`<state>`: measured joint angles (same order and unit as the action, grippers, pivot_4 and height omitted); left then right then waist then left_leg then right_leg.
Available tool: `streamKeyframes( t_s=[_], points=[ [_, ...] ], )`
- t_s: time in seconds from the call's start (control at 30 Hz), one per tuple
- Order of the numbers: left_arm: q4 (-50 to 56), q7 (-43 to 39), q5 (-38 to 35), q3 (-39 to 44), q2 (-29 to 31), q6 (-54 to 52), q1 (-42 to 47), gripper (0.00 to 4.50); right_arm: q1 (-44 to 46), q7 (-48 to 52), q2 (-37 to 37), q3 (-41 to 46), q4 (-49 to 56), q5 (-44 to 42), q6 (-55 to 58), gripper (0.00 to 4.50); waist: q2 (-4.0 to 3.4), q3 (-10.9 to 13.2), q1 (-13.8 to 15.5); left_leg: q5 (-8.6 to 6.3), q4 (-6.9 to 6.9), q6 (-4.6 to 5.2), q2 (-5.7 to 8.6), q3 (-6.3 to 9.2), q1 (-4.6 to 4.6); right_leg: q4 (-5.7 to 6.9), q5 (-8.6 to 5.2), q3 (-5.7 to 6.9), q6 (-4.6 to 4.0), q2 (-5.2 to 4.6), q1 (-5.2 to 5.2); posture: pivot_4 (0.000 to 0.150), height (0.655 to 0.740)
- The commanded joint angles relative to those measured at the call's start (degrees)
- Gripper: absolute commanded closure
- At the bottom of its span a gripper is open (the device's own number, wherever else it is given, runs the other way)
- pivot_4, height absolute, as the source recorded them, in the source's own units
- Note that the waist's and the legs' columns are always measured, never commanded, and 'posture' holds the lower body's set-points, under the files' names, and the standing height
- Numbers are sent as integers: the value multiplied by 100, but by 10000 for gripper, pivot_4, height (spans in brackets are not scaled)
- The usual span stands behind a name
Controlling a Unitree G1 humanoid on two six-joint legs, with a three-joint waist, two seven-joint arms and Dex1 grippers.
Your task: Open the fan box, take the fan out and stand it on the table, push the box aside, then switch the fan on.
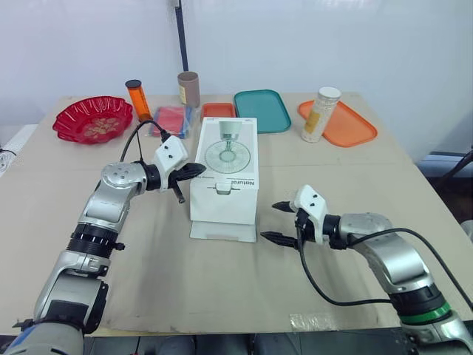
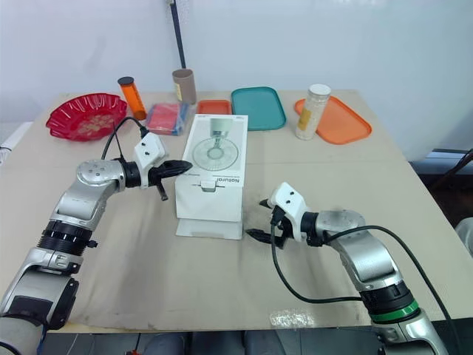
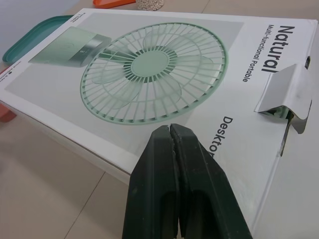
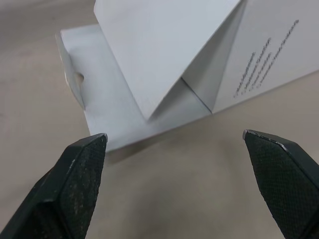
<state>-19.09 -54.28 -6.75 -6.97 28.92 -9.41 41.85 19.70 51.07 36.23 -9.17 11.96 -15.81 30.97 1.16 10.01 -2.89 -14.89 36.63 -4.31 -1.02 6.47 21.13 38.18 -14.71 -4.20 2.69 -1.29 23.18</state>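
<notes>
The fan box (image 1: 225, 159) lies mid-table, its near flap (image 1: 222, 231) partly open. The left gripper (image 1: 198, 170), fingers together, sits at its left edge. The right gripper (image 1: 270, 221), fingers wide apart, faces the opening and would likely do best entering level while the left steadies the box.

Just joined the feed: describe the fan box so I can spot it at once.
On the table, look between the left gripper and the right gripper. The fan box lies flat there, its near flap folded out. Unlike the coloured trays and bottles behind it, it is white, printed with a green fan.
</notes>
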Motion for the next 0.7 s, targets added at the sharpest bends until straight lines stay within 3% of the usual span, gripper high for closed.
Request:
streamKeyframes(
  t_s=[0.03,0.47,0.7],
  points=[
    [-37,6,79,-13,40,14,-7,43970,203,62,-134,-70,138,-40,-164,0,0,0,6,0,0,0,0,0,0,0,0,0,0,0,0,1500,7400],
    [-86,-428,52,11,405,105,-28,43970,101,527,-191,-152,694,-433,-92,0,0,0,-3,0,-1,0,0,1,2,-1,-1,0,1,0,1,1500,7400],
    [-315,-666,113,-7,620,314,-35,43970,237,477,-463,326,990,-1419,415,0,-1,0,2,0,0,0,0,1,1,0,-1,1,1,0,0,1500,7400]
  ],
)
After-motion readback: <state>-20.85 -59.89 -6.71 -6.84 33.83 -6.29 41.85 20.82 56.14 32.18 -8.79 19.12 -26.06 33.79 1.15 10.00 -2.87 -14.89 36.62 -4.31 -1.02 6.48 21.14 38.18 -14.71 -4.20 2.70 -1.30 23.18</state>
